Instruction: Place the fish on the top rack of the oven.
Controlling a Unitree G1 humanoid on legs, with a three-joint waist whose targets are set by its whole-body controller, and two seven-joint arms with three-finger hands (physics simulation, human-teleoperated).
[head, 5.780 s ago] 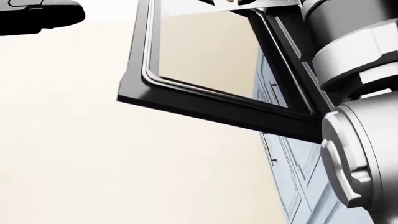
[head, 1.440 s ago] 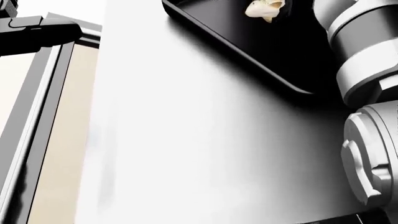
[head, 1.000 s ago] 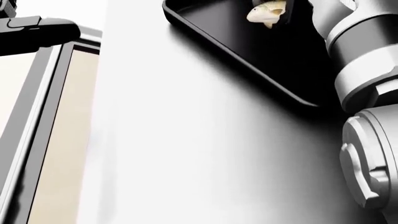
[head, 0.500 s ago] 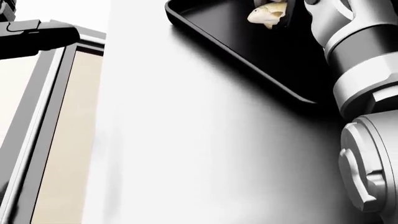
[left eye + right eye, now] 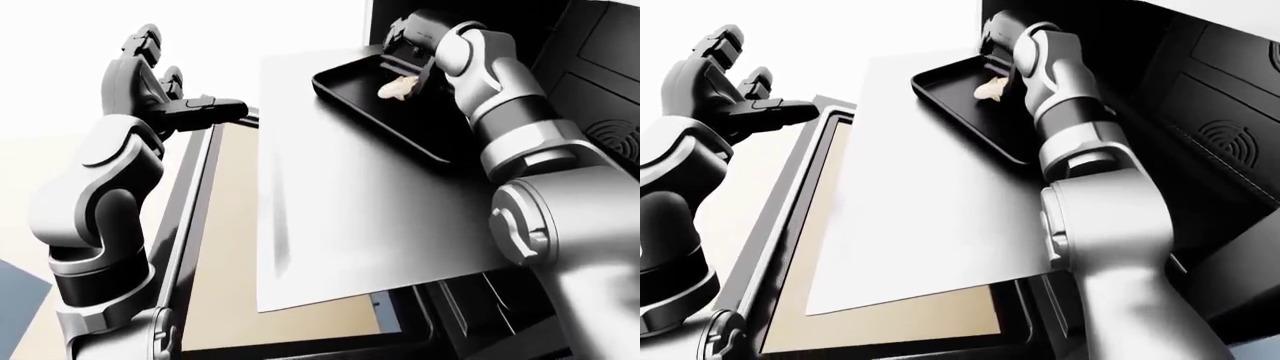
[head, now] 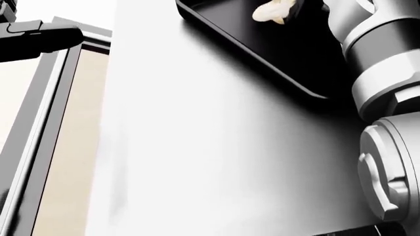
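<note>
The pale fish lies in a black tray at the top of the left-eye view. The tray rests on a flat grey sheet that sticks out of the dark oven. My right hand hangs directly over the fish, its dark fingers standing at the fish's right end; whether they grip it is hidden. My left hand is raised at the left, open and empty, above the oven door's edge. In the head view the fish shows at the top edge.
The open oven door, with its beige glass, lies under and to the left of the grey sheet. Dark oven panels with a round vent stand at the right. My right forearm crosses the tray's right side.
Since 5.8 s ago the whole picture has shifted from the door frame to the sheet and tray. Over the last second the fish slid slightly left and turned beside my right hand.
</note>
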